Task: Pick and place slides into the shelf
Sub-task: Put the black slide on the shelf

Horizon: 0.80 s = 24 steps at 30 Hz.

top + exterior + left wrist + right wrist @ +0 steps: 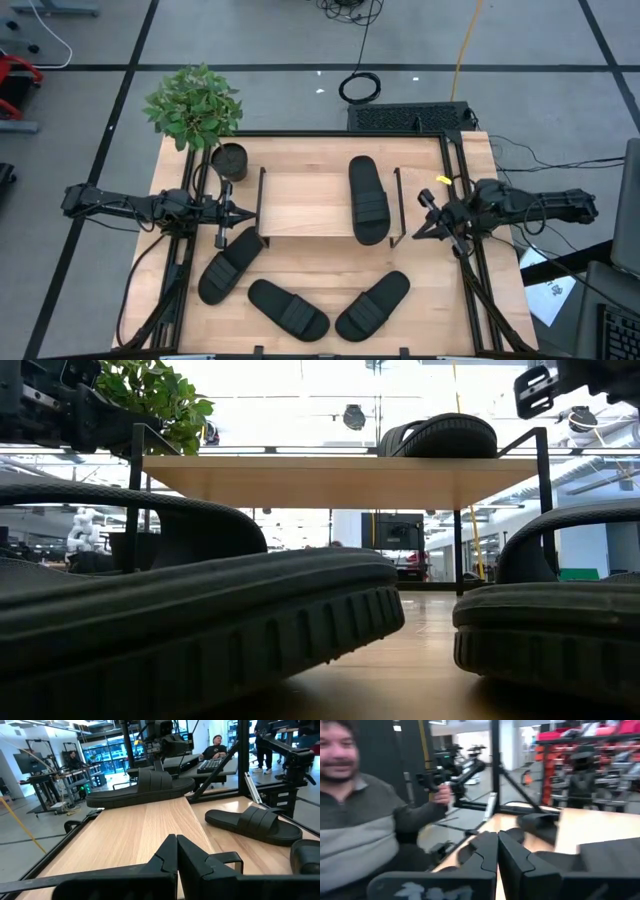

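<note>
One slide (368,199) lies on the shelf (310,205); three slides (288,308) lie near; my left gripper (240,213) and right gripper (421,216) flank it, jaws together, empty.

Grey taped floor (90,40) (cables), bright windows (300,400)

Robotics lab, open-plan.
We see more robot arms (455,772) on frames, desks with monitors (30,762), a seated person (216,750), taped floor (90,150).
</note>
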Available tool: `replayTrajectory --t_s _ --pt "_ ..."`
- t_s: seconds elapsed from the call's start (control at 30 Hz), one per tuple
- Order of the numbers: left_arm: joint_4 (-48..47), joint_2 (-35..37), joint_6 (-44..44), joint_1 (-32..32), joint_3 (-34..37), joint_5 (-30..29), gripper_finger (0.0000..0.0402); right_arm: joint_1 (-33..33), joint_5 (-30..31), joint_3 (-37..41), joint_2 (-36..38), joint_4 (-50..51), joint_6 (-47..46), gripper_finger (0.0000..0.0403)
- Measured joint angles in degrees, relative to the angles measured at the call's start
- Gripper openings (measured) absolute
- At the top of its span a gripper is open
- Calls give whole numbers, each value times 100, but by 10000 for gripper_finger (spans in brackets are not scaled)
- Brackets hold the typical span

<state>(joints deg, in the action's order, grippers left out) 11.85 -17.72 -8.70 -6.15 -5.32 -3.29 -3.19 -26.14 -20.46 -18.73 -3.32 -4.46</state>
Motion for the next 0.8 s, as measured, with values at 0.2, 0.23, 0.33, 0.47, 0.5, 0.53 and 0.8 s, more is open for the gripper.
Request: replayTrajectory --t_s 0.2,0.23,0.33,0.47,0.5,0.53,0.8 --pt "62 -1 -11 2 0 -33 8 -478 -301 661 4 -684 -13 0" --pt "93 -1 -29 -1 0 -33 8 -542 -304 769 10 -845 4 0" --pt "244 0 -85 1 0 -17 8 -702 -289 1047 17 -1291 167 0" --pt "319 -1 -378 -5 0 429 8 -795 -510 1301 25 -1663 343 0" --pt "381 -1 -509 -5 0 535 8 -796 -568 1328 25 -1656 302 0" --pt "494 -1 -592 -5 0 652 8 -797 -620 1348 25 -1653 271 0" --pt "619 10 -459 -5 -578 1990 8 -781 -558 1409 25 -1660 448 0"
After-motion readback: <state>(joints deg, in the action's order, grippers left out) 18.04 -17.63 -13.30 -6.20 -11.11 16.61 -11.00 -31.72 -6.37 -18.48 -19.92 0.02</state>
